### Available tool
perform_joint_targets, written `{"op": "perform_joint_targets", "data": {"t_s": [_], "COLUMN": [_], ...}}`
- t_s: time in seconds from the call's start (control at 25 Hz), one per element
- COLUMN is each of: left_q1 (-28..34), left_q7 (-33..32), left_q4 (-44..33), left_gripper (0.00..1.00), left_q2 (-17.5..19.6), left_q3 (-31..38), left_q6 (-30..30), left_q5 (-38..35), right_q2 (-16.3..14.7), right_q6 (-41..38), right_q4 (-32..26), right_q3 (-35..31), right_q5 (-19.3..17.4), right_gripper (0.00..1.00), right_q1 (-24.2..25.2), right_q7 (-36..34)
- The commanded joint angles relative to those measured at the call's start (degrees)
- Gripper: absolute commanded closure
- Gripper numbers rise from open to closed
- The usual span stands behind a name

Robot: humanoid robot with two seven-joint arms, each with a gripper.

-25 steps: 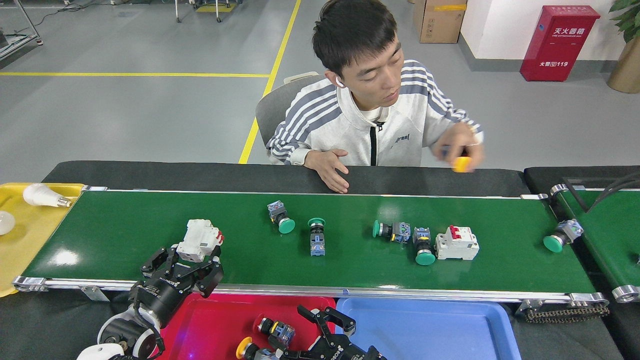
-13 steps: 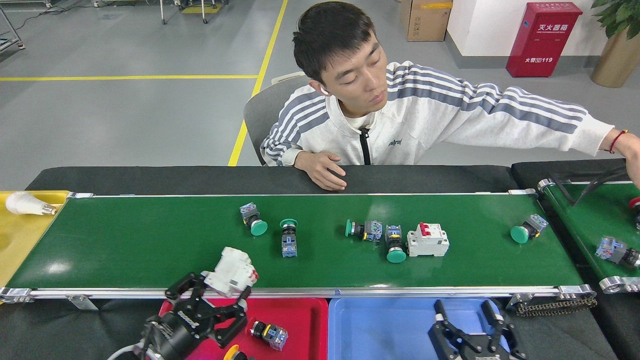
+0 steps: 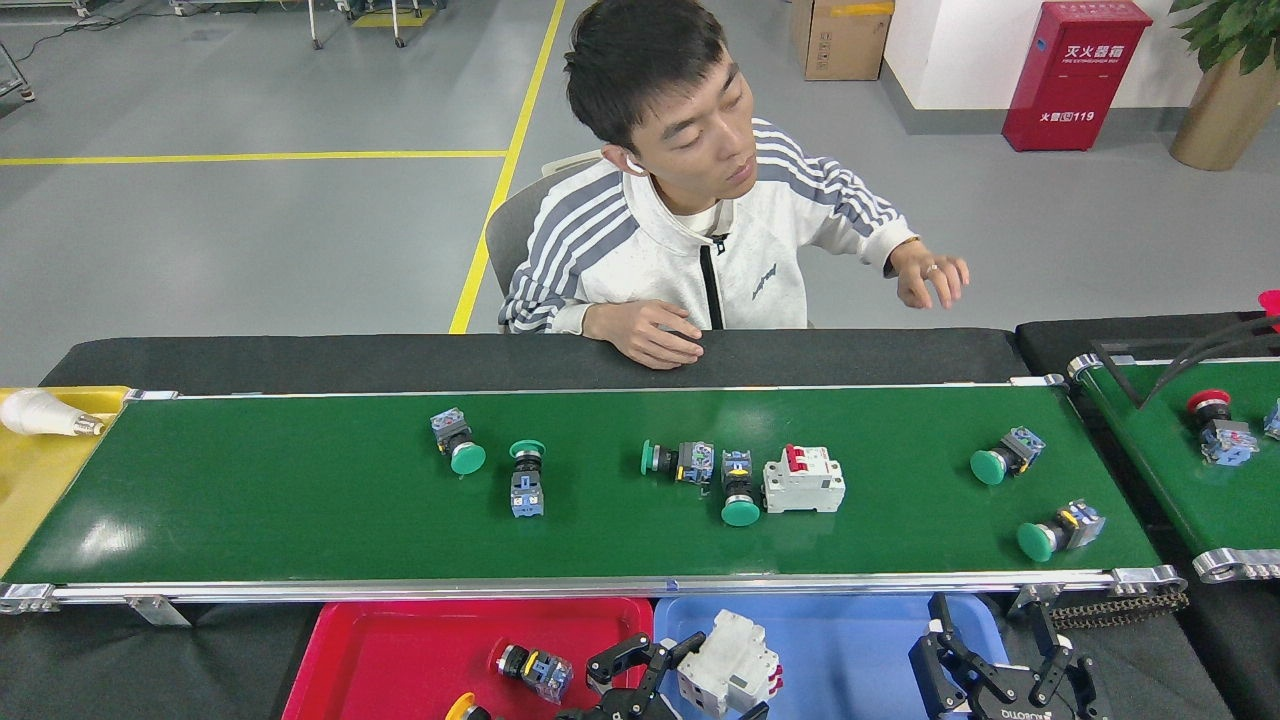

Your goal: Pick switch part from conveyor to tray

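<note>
The conveyor (image 3: pixel 300 510) is a long green belt with silver rails. On it lie several green-capped push-button switch parts, among them one at the left (image 3: pixel 457 443) and one at the near right (image 3: pixel 1058 530). A white circuit breaker (image 3: pixel 803 480) with red levers lies mid-belt. Below the belt stand a red tray (image 3: pixel 400 650) and a blue tray (image 3: pixel 860 640). My left gripper (image 3: pixel 690 672) is letting go of a second white breaker (image 3: pixel 730 665) over the blue tray's left part. My right gripper (image 3: pixel 990 645) stands open over the blue tray's right end with nothing in it.
In the red tray lie a small switch (image 3: pixel 535 672) and a yellow-capped part (image 3: pixel 458 708). A yellow tray (image 3: pixel 40 470) with a white bulb (image 3: pixel 40 412) sits at the left. A second green belt (image 3: pixel 1200 470) at the right carries a red button. A person sits behind the conveyor, one hand (image 3: pixel 650 335) resting on its far edge.
My left gripper carried the white breaker right, from the belt's near rail to over the blue tray. Belt parts drifted left and another green switch appeared at right. The person's outstretched arm drew back.
</note>
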Motion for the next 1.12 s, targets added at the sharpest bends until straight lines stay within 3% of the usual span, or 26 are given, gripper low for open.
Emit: {"op": "perform_joint_targets", "data": {"t_s": [0.0, 0.04, 0.2, 0.36, 0.44, 0.52, 0.64, 1.08], "left_q1": [-0.37, -0.37, 1.13, 1.66, 2.71, 4.29, 5.17, -5.72], "left_q7": [-0.15, 0.02, 2.84, 4.33, 5.73, 7.49, 7.67, 3.63], "left_q4": [-0.96, -1.13, -3.16, -2.10, -0.17, 0.71, 0.18, 1.15], "left_gripper": [0.00, 0.00, 0.00, 0.00, 0.00, 0.00, 0.00, 0.00], "left_q2": [-0.32, -0.32, -0.05, 1.70, 4.95, 7.24, 7.51, 6.63], "left_q3": [1.81, 4.36, 25.46, 44.26, 48.83, 49.19, 48.40, 33.02], "left_q6": [1.29, 1.55, 1.55, 1.11, 1.03, 1.03, 1.03, 2.26], "left_q5": [0.20, 0.20, 0.37, 0.29, 0.46, 0.90, 0.90, 0.73], "right_q2": [-1.55, -2.60, -9.20, -8.84, -8.32, -8.23, -7.97, -2.61], "right_q6": [-0.42, -0.42, -4.55, -14.12, -15.88, -16.41, -16.41, -16.06], "right_q4": [-0.90, -0.72, 2.36, 8.33, 12.20, 15.28, 18.79, 31.18], "right_q3": [1.58, 2.29, 6.68, 8.62, 10.46, 12.57, 16.00, 20.92], "right_q5": [0.06, 0.15, -0.29, -0.91, -0.91, -0.91, -0.99, -0.56], "right_gripper": [0.00, 0.00, 0.00, 0.01, 0.01, 0.00, 0.00, 0.00], "right_q1": [-2.43, -3.75, -12.27, -17.72, -20.88, -23.08, -26.34, -36.88], "right_q7": [0.76, 1.20, 6.82, 8.05, 9.02, 9.64, 10.16, 10.16]}}
